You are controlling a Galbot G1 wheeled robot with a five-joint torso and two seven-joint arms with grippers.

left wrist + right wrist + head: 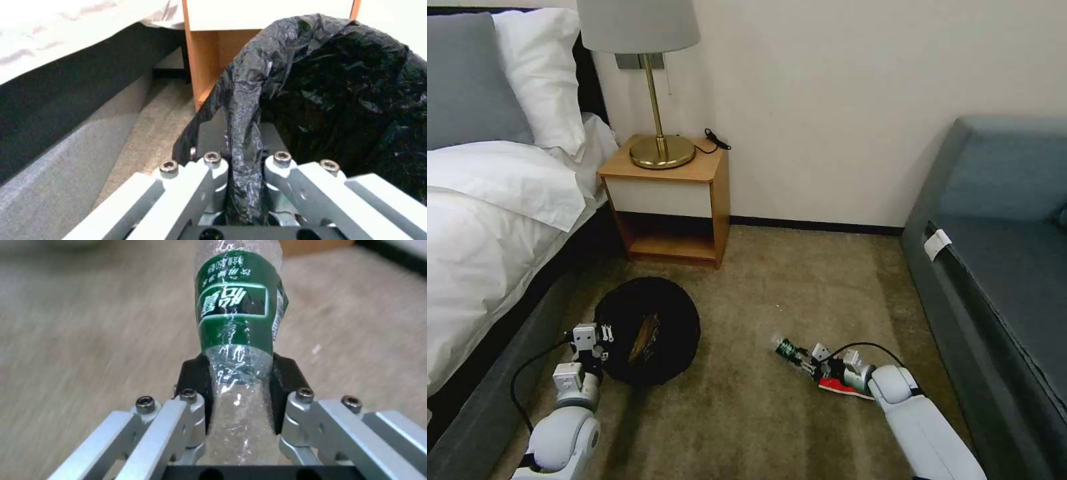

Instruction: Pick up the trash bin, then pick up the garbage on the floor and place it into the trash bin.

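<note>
The trash bin, lined with a crinkled black bag, is low by the bed, its mouth facing me. My left gripper is shut on its near rim; in the left wrist view the left gripper pinches a fold of the bag. A yellowish wrapper lies inside the bin. My right gripper is low over the carpet, shut on the clear bottle with a green label. In the right wrist view the bottle sticks out beyond the right gripper. A red snack packet lies on the floor under my right wrist.
A wooden nightstand with a brass lamp stands against the wall behind the bin. The bed runs along the left and a blue-grey sofa along the right. Open carpet lies between them.
</note>
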